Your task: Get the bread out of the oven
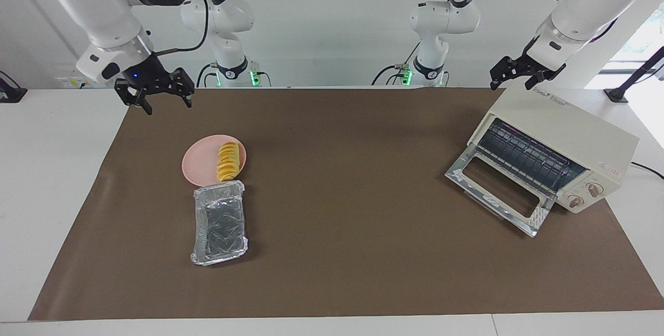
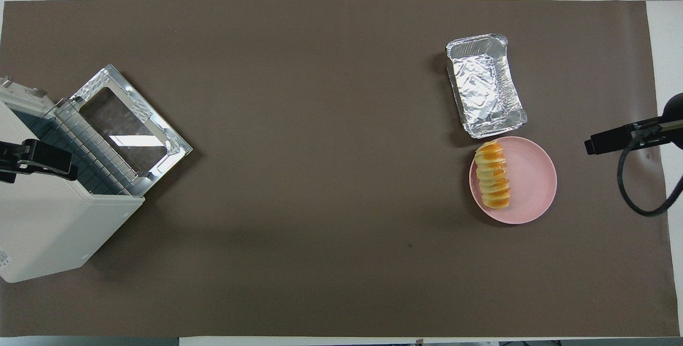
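Yellow-orange bread (image 1: 227,162) lies on the pink plate (image 1: 199,164), toward the right arm's end of the desk (image 1: 342,253), its long axis running from the robots' side outward, one end pointing at the foil tray (image 1: 219,222) just beside the plate. Well apart, the oven (image 1: 555,154) stands with its door (image 1: 498,193) dropped open. Right gripper (image 1: 165,102) hangs raised over the mat's edge, fingers spread wide, empty. Left gripper (image 1: 512,83) hovers over the oven's top, also wide, empty.

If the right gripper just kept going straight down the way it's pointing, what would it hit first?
Probably the brown mat near its edge at the right arm's end. The right gripper hangs open, pointing down, clear of the pink plate and bread, though depth is hard to judge.
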Controlling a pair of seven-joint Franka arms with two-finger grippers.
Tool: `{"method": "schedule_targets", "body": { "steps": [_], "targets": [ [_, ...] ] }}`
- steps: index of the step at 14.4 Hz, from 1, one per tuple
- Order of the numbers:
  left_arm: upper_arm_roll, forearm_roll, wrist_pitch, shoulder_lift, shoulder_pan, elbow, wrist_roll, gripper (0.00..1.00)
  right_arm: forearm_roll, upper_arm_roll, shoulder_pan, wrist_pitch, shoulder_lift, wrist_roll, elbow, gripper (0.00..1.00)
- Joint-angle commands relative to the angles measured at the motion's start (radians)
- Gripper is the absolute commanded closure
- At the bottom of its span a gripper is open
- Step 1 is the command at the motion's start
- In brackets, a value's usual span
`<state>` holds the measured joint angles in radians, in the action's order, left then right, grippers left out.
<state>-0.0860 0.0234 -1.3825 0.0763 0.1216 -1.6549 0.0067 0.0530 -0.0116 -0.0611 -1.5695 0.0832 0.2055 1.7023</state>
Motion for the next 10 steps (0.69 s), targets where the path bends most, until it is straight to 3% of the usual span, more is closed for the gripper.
{"method": "schedule_targets", "body": {
  "steps": [1, 10],
  "targets": [
    [0.006, -0.008, -0.015, 0.023, -0.008, -0.02, -0.008, 0.0, -0.008, -0.008, -0.022, 0.037, -0.023, 0.022, -0.03, 0.0],
    [0.006, -0.008, -0.015, 0.023, -0.008, -0.02, -0.008, 0.0, -0.051, -0.011, -0.014, 0.008, -0.016, 0.005, -0.007, 0.0]
  ]
}}
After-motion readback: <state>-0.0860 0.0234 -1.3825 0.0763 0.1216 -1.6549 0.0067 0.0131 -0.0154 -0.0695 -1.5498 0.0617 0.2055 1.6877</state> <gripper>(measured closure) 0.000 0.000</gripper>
